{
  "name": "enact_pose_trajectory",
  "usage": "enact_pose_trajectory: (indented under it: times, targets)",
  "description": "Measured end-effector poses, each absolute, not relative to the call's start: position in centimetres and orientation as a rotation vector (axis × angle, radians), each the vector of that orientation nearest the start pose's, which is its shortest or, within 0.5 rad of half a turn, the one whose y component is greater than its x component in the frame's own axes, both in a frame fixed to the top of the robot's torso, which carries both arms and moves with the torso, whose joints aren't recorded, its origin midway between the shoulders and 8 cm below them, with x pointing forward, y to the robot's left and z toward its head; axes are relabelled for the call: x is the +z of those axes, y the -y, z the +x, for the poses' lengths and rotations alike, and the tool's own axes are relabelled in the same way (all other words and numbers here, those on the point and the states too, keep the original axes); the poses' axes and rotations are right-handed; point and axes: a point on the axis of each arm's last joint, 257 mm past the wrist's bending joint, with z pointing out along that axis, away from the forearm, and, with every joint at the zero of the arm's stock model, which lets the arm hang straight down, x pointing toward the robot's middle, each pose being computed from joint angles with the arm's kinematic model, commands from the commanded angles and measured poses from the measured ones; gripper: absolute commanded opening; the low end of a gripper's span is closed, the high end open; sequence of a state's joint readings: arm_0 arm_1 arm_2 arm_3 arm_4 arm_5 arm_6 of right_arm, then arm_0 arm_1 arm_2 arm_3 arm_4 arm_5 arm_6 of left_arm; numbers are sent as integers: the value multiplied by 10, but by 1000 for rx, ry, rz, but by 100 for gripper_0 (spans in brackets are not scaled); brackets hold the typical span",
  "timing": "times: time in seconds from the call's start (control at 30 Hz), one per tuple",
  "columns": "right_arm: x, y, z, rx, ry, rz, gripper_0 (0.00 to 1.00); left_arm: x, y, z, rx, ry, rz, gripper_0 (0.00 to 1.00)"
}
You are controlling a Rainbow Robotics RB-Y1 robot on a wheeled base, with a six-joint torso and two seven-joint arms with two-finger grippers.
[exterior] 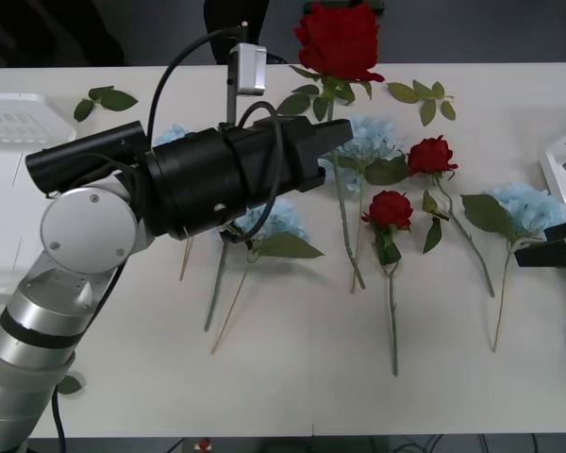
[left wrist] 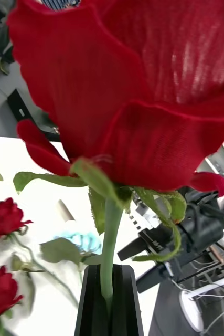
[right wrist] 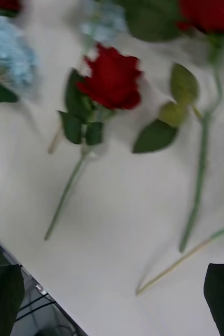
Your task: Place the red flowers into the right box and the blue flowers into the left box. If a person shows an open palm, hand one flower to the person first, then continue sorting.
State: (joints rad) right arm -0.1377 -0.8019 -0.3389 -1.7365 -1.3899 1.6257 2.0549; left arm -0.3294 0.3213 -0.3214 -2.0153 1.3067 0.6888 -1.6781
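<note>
My left gripper (exterior: pixel 338 140) is shut on the stem of a red flower (exterior: pixel 339 40), held level above the table, its head toward the back. Its black fingers (left wrist: pixel 96 299) pinch the stem just under the big red head (left wrist: pixel 127 100). Two more red flowers (exterior: pixel 432 156) (exterior: pixel 390 209) lie on the table to the right, among blue flowers (exterior: pixel 368 134) (exterior: pixel 528 208) (exterior: pixel 274 222). My right gripper (exterior: pixel 547 250) hovers open at the right edge, above a lying blue flower, with nothing between its fingers (right wrist: pixel 7 294). The left box (exterior: pixel 9 189) is at far left. A corner of the right box (exterior: pixel 558 160) shows at far right.
Loose green leaf sprigs lie at the back of the table (exterior: pixel 104 99) (exterior: pixel 424 94), and a single leaf (exterior: pixel 66 384) lies by the front left. My left arm's dark forearm (exterior: pixel 198 179) hangs over another blue flower (exterior: pixel 174 134). The table's front strip is bare.
</note>
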Motion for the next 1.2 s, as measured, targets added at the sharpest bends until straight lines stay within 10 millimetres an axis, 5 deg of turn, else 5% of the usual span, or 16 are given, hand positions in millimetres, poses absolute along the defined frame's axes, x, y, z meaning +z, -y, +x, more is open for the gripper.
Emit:
enact_pose_trajectory:
  times: [0.27,0.5,0.9,1.2]
  targets:
    - [-152,260,364,859,-2101,-1031,100,-34,103,427,-1317,-1564,481,0]
    - [-144,217,337,1043,-1957,-1175,100,-31,115,424,-1325,-1549,500,0]
    - [-113,143,350,1171,-1733,-1188,100,-31,115,423,-1327,-1550,500,0]
    - [-125,111,354,1219,-1753,-1162,100,-31,115,423,-1327,-1551,501,0]
